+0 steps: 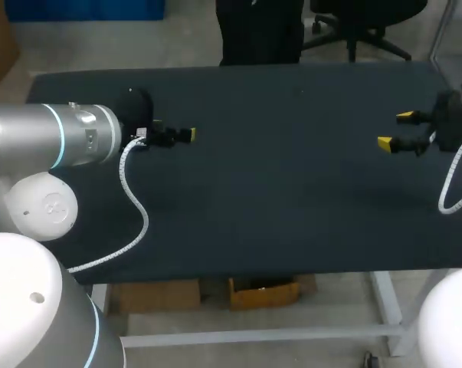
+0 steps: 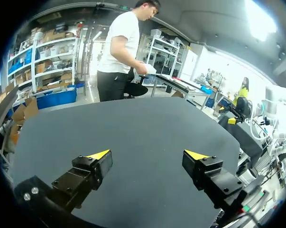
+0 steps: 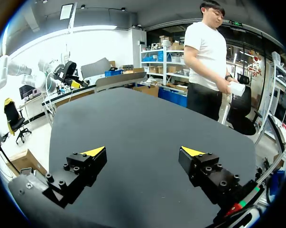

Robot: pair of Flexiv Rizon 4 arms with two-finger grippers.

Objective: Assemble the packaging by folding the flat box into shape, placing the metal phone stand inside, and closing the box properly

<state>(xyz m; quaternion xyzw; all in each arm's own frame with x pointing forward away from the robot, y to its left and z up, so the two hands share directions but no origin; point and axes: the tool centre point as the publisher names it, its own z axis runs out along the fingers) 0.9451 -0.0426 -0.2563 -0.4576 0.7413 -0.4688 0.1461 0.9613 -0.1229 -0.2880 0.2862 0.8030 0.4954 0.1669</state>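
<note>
Left fingers (image 2: 93, 168) and right fingers (image 3: 88, 164) both stand spread wide over the dark table (image 1: 276, 199).

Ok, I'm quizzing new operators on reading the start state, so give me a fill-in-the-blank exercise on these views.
1. The left gripper has its fingers ____, with nothing between them.
2. The right gripper has fingers whose tips are coloured ____.
3. Over the dark table, the number of grippers showing in the head view is ____.
Missing words: open; yellow; two.
</note>
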